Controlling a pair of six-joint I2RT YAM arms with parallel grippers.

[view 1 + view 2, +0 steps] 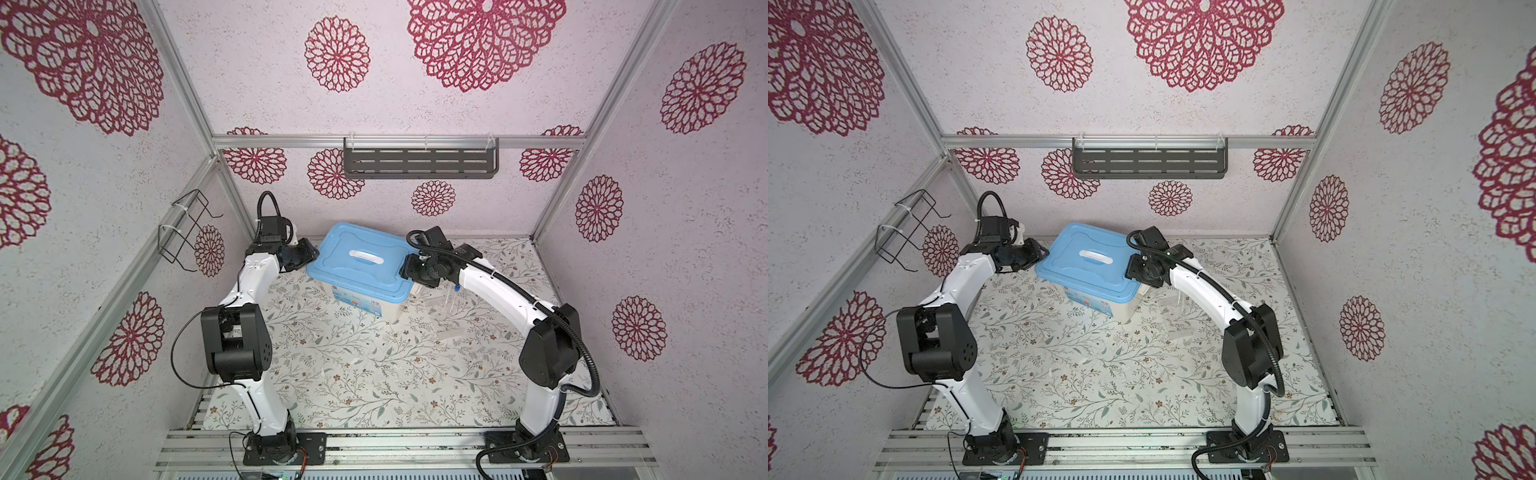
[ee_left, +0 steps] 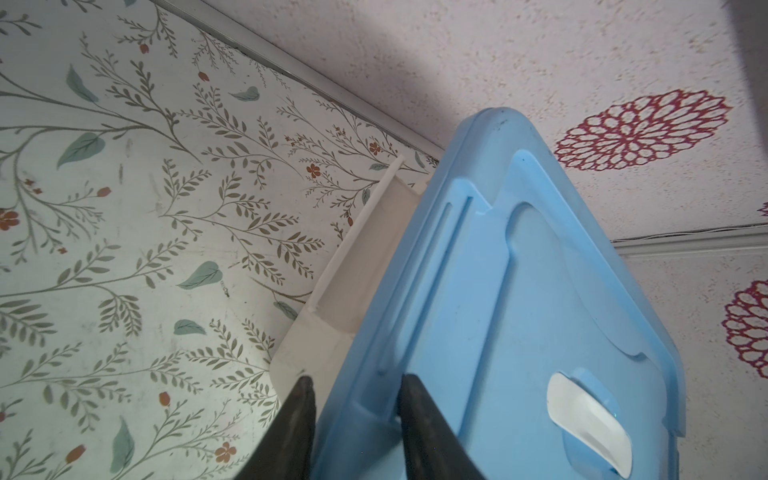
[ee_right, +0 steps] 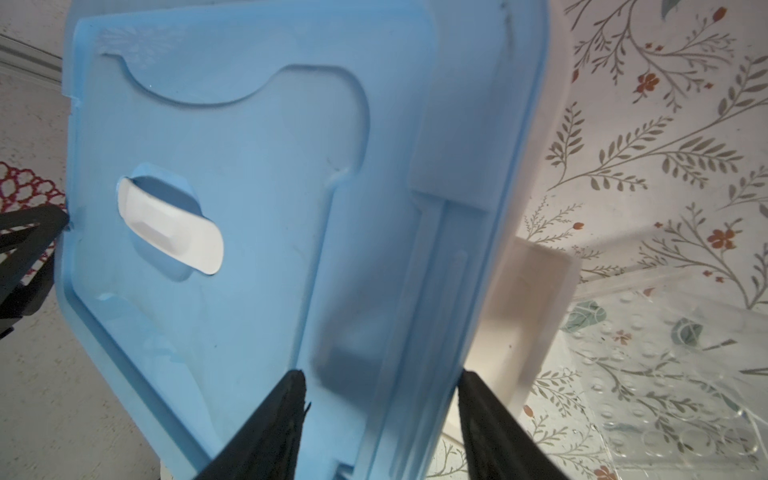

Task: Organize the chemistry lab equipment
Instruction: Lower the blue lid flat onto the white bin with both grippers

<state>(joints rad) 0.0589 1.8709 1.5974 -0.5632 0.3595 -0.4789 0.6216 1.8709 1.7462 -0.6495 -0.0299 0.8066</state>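
Though top views hide it, left gripper (image 2: 357,380), right gripper (image 3: 382,374) straddle lid (image 3: 249,104) rim, part-open; grip unclear.

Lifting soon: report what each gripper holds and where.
The left gripper pinches the blue lid by its end rim; right gripper straddles the opposite rim, contact unclear.

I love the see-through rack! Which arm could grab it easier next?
Right, I think. The clear rack stands beside the white box on the right arm's side, near the right fingers. The left fingers are at the box's opposite end.
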